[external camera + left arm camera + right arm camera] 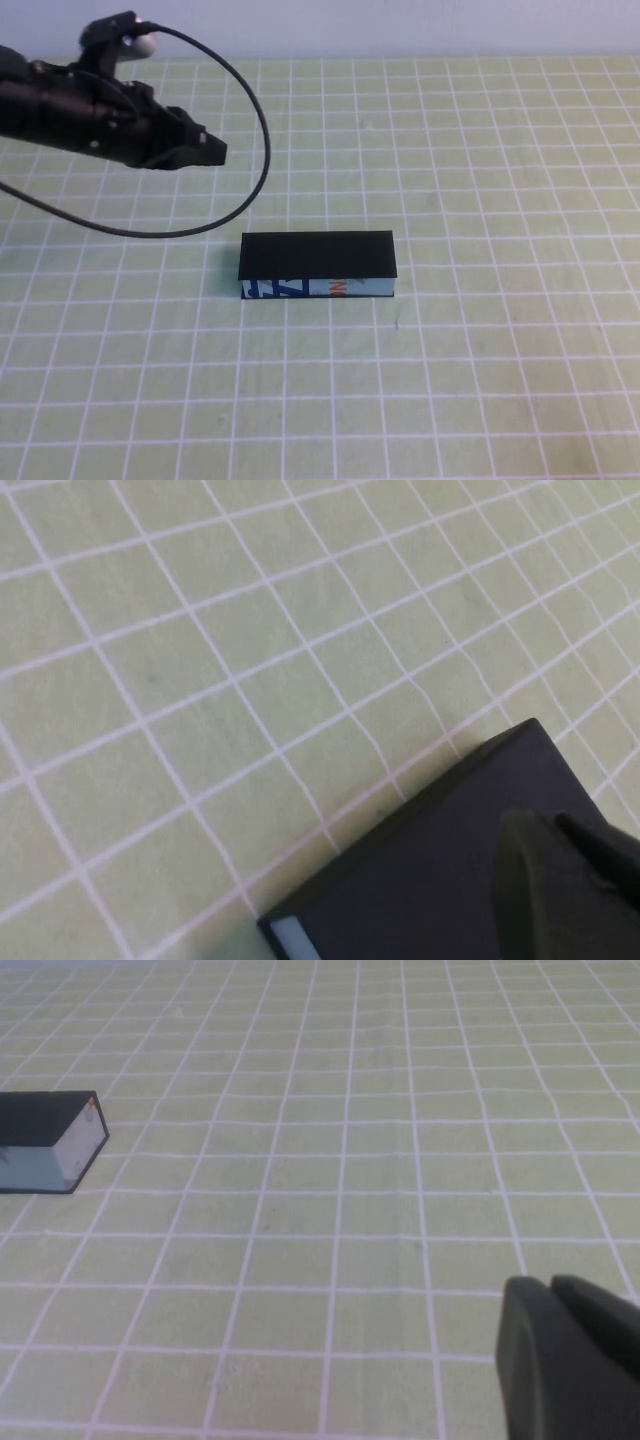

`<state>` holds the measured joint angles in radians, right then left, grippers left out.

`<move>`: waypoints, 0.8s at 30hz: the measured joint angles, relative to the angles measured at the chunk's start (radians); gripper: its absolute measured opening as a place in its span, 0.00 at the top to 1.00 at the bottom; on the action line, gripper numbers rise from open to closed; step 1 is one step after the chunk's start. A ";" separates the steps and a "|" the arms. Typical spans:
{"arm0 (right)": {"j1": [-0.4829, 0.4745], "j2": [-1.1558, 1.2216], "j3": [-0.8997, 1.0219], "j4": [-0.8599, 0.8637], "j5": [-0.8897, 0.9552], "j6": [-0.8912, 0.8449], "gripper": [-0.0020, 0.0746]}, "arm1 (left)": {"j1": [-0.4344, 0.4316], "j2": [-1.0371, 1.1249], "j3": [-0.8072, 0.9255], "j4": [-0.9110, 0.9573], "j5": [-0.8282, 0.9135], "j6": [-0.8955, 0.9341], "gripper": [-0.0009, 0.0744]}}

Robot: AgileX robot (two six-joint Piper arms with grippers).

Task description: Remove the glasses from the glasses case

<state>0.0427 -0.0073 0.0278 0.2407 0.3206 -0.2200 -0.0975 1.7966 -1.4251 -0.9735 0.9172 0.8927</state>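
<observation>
The glasses case (318, 265) lies shut on the green gridded mat, black lid on top and its light-blue printed side facing me. The glasses are hidden. My left gripper (207, 149) hovers above the mat, behind and to the left of the case, shut and empty. In the left wrist view the gripper (552, 825) is over the case's black lid (430, 870). My right gripper (547, 1286) is out of the high view. In its wrist view it is shut and empty above bare mat, far from the case (50, 1140).
The green mat with white grid lines (500, 150) covers the whole table. A black cable (255, 120) loops from the left arm over the mat behind the case.
</observation>
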 joint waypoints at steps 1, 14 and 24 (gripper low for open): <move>0.000 0.000 0.000 0.000 0.000 0.000 1.00 | -0.013 0.036 -0.029 0.000 0.005 0.001 0.99; 0.000 0.000 0.000 0.000 0.000 0.000 1.00 | -0.144 0.362 -0.269 0.018 0.036 0.000 0.99; 0.000 0.000 0.000 0.013 -0.053 0.000 1.00 | -0.148 0.442 -0.283 0.064 0.034 -0.002 0.99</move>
<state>0.0427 -0.0073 0.0278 0.2532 0.2674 -0.2200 -0.2455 2.2387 -1.7085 -0.9094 0.9510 0.8903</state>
